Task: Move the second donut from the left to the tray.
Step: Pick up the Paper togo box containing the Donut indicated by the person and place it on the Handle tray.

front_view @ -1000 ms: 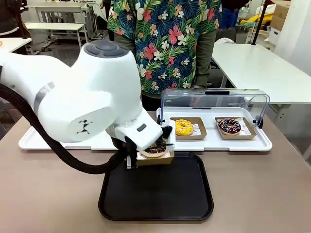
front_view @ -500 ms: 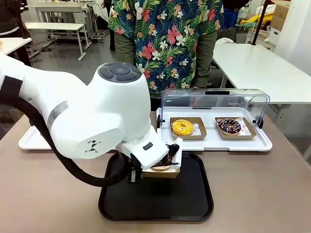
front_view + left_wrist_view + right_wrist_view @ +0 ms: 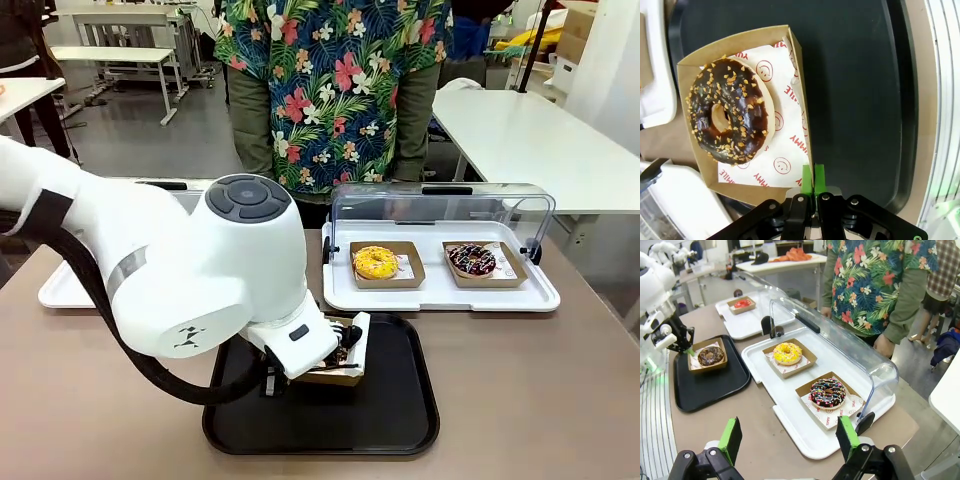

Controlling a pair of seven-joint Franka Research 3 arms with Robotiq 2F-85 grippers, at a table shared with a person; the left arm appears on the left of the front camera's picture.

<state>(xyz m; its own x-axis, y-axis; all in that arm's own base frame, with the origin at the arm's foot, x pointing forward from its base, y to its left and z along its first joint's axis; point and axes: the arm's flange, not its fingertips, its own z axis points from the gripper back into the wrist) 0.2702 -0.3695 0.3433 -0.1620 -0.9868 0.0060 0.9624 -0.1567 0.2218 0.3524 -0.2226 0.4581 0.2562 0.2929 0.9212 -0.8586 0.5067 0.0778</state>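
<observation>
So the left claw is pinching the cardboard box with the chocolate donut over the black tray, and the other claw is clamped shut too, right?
Not quite. The right gripper is open, its green pads wide apart in the right wrist view. The rest holds: the left gripper pinches the cardboard box holding the chocolate donut over the black tray.

Just ahead of the left claw [image 3: 808, 184], the white paper [image 3: 785, 150] under the donut bears red smiley faces and partly legible lettering, perhaps "YUMMY".
</observation>
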